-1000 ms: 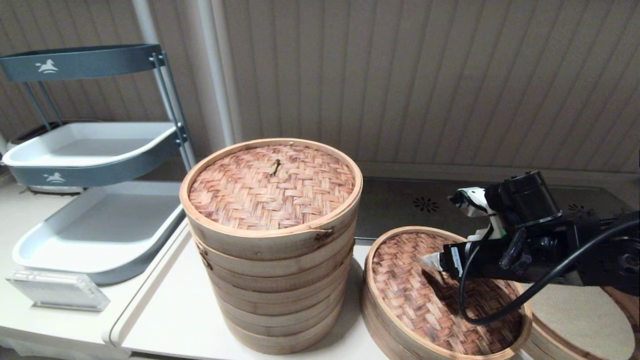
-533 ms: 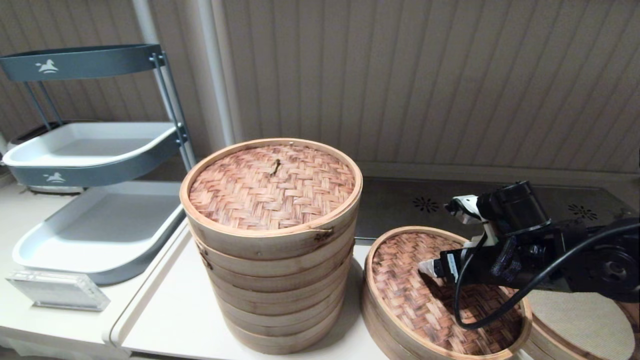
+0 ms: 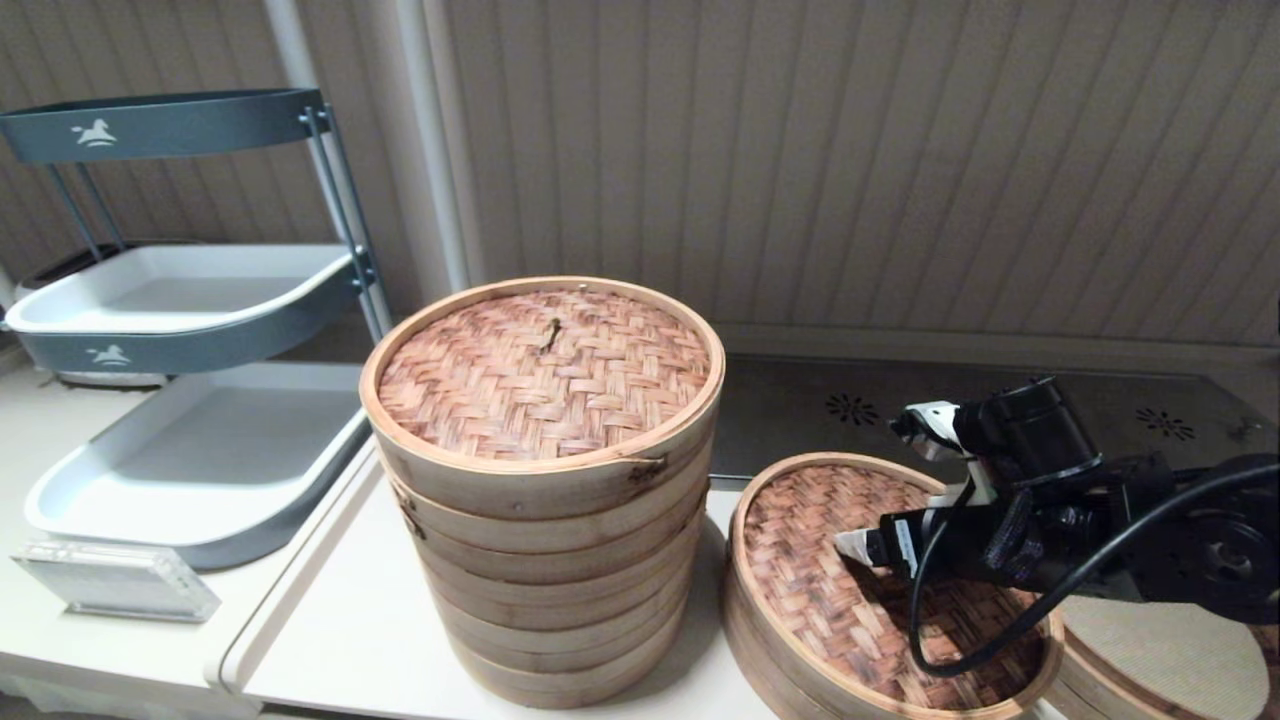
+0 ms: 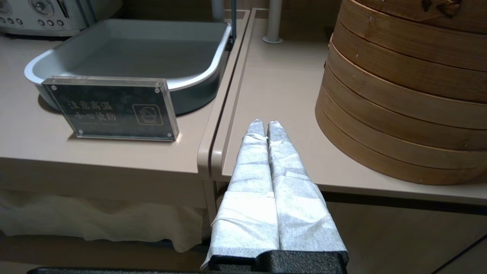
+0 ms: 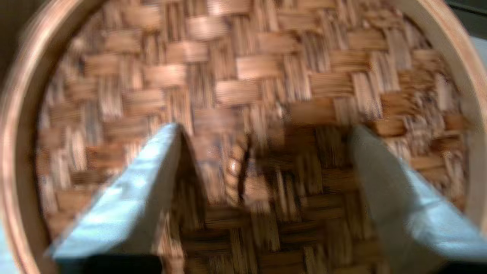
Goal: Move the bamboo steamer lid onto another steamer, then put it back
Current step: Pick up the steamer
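Right under the spread white-wrapped right gripper (image 5: 266,129) the bamboo steamer lid (image 3: 850,600) is dark-brown mottled herringbone with a pale rim, while the taller stack's lid (image 3: 540,375) off to the gripper's left is a lighter reddish-tan weave.

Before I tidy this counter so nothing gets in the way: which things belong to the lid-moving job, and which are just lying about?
In the job:
- bamboo steamer lid
- cream-lined steamer
- right gripper, open above the lid's centre loop

Lying about:
- tall steamer stack
- grey tray rack
- acrylic sign
- left gripper, parked shut
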Motion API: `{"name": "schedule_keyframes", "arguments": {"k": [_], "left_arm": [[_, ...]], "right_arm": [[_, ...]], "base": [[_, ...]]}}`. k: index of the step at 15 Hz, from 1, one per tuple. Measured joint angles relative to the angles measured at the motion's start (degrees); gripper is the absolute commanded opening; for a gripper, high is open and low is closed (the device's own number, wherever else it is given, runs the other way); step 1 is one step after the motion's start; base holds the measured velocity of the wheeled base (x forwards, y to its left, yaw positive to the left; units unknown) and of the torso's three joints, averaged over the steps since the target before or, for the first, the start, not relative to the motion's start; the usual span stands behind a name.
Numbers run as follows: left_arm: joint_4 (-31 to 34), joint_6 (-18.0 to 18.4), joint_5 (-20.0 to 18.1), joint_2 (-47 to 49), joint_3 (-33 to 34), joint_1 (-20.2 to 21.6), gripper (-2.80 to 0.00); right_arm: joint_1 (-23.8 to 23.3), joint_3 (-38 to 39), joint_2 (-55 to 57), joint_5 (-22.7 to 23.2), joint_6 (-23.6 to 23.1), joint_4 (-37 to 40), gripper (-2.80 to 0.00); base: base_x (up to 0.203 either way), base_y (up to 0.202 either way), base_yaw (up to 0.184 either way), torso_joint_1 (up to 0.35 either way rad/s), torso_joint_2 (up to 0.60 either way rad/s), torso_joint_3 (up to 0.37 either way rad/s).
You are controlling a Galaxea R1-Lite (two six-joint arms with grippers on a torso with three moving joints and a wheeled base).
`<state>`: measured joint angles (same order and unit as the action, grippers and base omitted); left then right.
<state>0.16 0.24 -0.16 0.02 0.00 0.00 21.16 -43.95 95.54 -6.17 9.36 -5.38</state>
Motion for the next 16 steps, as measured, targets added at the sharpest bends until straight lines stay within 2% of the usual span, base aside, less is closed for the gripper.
{"name": "schedule_keyframes", "arguments": {"k": [16], "left_arm": [[0.0, 0.0, 0.0, 0.0, 0.0, 0.0, -2.80]], "right_arm": [[3.3, 0.3, -0.1, -0.5, 0.5, -1.0, -2.80]], "base": [[0.000, 0.000, 0.000, 0.000, 0.00, 0.000]]}}
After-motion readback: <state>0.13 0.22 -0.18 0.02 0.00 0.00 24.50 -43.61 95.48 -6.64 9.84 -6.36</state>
